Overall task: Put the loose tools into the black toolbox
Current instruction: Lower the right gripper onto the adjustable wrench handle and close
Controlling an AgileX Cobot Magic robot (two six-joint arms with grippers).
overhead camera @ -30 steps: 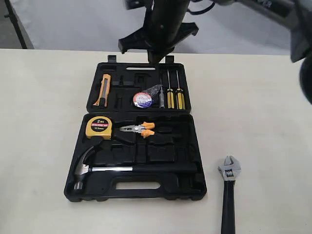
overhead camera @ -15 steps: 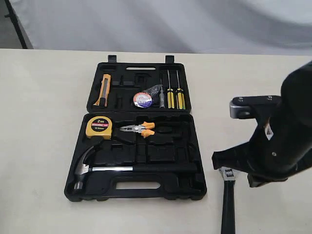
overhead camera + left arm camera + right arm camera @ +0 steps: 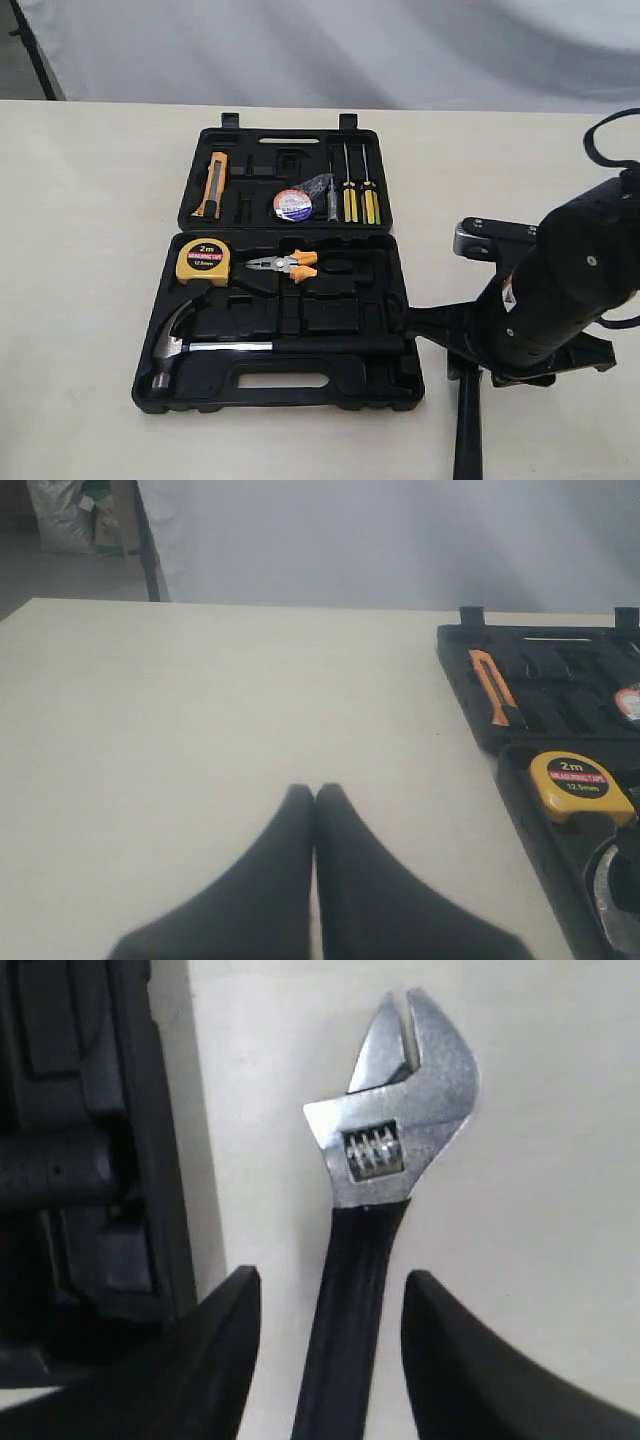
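The black toolbox (image 3: 408, 385) lies open mid-table. The claw hammer (image 3: 220, 348) rests in its near half, and the wrapped black tape roll (image 3: 292, 205) in its far half. The adjustable wrench (image 3: 395, 1130) lies on the table just right of the toolbox (image 3: 150, 1160). In the exterior view only the wrench's black handle (image 3: 467, 430) shows below my right arm (image 3: 555, 295). My right gripper (image 3: 330, 1278) is open, one finger on each side of the wrench handle, without touching it. My left gripper (image 3: 315, 788) is shut and empty over bare table left of the toolbox (image 3: 455, 665).
A yellow tape measure (image 3: 203, 262) and orange-handled pliers (image 3: 285, 265) sit in the near half of the case. An orange utility knife (image 3: 212, 185) and screwdrivers (image 3: 355, 200) sit in the far half. A grey backdrop stands behind the beige table.
My right arm has swung from above the far edge of the toolbox down to the wrench at the right. Its jaws have opened around the handle. The wrench has not moved.
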